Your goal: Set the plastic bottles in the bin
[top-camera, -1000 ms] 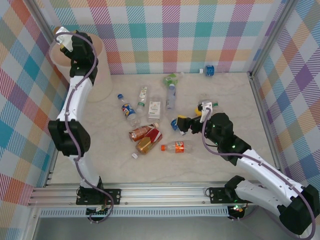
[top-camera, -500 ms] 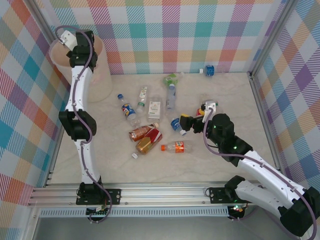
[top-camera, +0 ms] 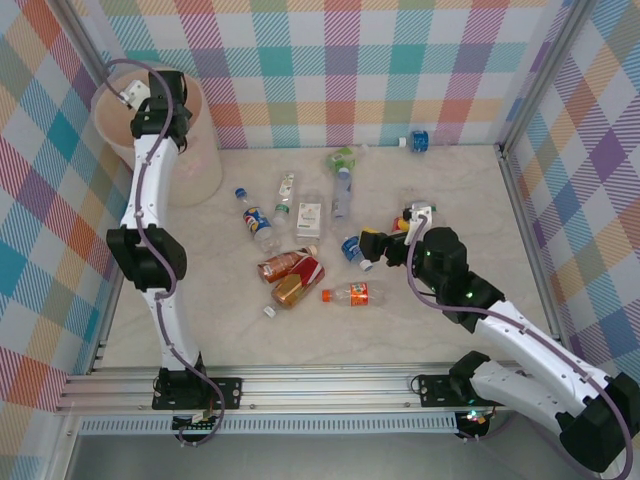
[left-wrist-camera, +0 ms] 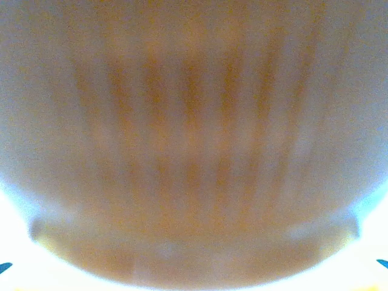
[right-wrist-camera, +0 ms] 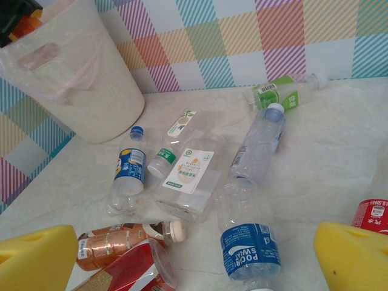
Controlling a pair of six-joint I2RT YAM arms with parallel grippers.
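The bin [top-camera: 205, 160] stands in the far left corner of the table, against the plaid wall. My left gripper [top-camera: 148, 98] hangs over its mouth. That wrist's camera gives a beige-orange blur, and I cannot tell how those jaws stand. My right gripper [right-wrist-camera: 194, 267] hovers well above mid-table with its jaws wide apart and the yellow pads [right-wrist-camera: 36, 257] bare. A blue-labelled bottle [right-wrist-camera: 250, 250] lies on the table just in front of them. The plastic bottles [top-camera: 290, 268] lie scattered across the middle of the table, well apart from the bin. Among them are a white-labelled clear one [right-wrist-camera: 191, 173], a green-labelled one [right-wrist-camera: 282, 91] and an orange one [top-camera: 350, 294]. A small blue-capped bottle [top-camera: 416, 140] lies alone by the far wall.
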